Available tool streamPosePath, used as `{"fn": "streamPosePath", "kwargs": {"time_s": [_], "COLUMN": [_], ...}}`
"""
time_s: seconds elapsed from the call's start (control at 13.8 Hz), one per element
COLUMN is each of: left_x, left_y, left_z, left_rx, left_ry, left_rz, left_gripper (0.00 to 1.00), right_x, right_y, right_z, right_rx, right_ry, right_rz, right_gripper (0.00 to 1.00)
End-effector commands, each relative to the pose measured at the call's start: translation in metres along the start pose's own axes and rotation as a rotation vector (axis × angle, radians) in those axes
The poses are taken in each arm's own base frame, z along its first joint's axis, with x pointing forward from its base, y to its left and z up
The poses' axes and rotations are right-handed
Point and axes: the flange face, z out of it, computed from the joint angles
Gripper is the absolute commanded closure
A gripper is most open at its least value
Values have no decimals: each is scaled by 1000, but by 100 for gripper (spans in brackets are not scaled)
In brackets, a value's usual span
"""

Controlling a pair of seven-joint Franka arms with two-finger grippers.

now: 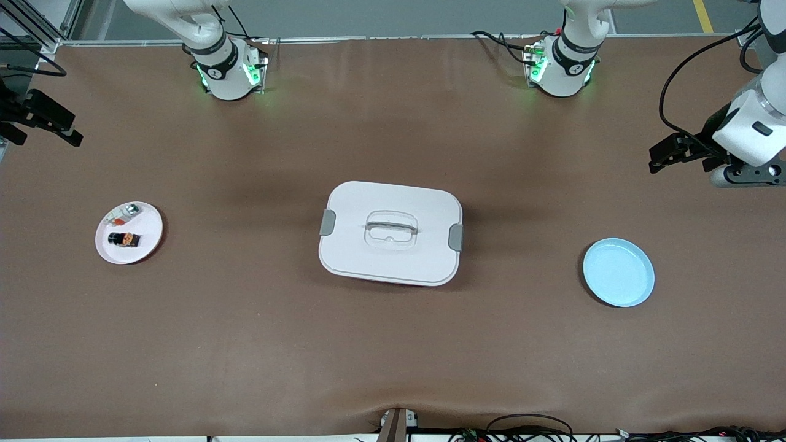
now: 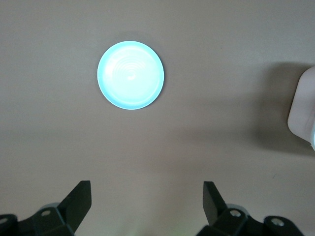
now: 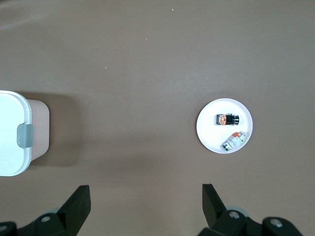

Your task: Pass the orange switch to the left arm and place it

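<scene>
Orange switch (image 1: 123, 239) lying on the white plate (image 1: 149, 241) at the right arm's end, well below and apart from the spread, empty right gripper (image 3: 146, 204), long axis along the table's length; left gripper (image 2: 147, 204) likewise released, empty, waiting high above the blue plate (image 2: 130, 74), box (image 1: 390, 232) between.

The box (image 1: 390, 232) sits mid-desk (image 1: 393, 344). At its nine o'clock, toward the right arm's end, a plate (image 1: 147, 242) carries the orange switch (image 1: 123, 239), with a small part (image 1: 124, 213) at the switch's twelve o'clock. At the box's four o'clock lies another plate (image 1: 618, 272).
</scene>
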Motion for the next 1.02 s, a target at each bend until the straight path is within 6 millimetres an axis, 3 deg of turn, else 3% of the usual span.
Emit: {"fn": "streamPosePath", "kwargs": {"time_s": [0.0, 0.94], "left_x": [-2, -3], "left_y": [-3, -1], "left_z": [-5, -7], "left_rx": [-4, -4], "left_ry": [-4, -1], "left_rz": [5, 8], "left_gripper": [0, 0], "right_x": [-7, -8], "right_y": [4, 6], "right_z": [-1, 4], "right_rx": [6, -34], "right_ry": [4, -21], "right_rz": [-3, -4], "right_gripper": [0, 0]}}
